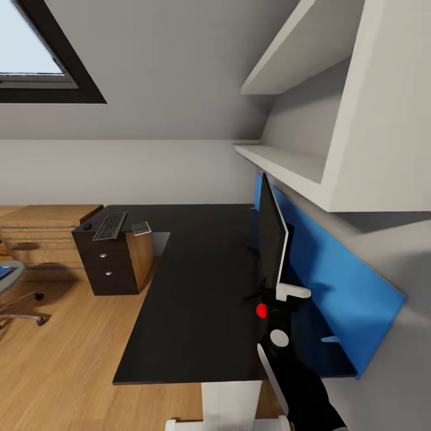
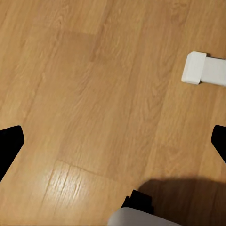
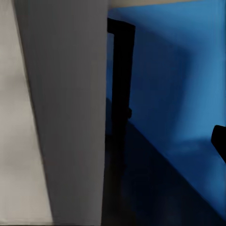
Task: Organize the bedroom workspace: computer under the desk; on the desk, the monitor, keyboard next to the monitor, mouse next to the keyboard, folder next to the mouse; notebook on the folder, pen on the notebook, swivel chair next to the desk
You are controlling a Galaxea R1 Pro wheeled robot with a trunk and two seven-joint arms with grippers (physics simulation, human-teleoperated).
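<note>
Reaching arm: right gripper [image 1: 286,292], raised over the desk at the monitor's near edge; it is the nearer arm for any work on the monitor.
Desk [image 1: 197,287]: black L-shaped top, spreading forward and left of the right gripper.
Monitor [image 1: 272,239]: upright and edge-on, directly ahead of the right gripper; long axis runs away from it, alongside the blue back panel [image 1: 335,281]. Contact cannot be told.
Swivel chair [image 1: 9,287]: well off to the gripper's left, on the floor, apart from the desk.
Keyboard [image 1: 110,225]: far ahead-left, on the drawer unit [image 1: 114,257].
Mouse [image 1: 87,225]: just beyond the keyboard's left side.
Right jaws: opening cannot be told.
Left gripper [image 2: 113,146]: spread wide, holding nothing, facing wooden floor [image 2: 94,94].
</note>
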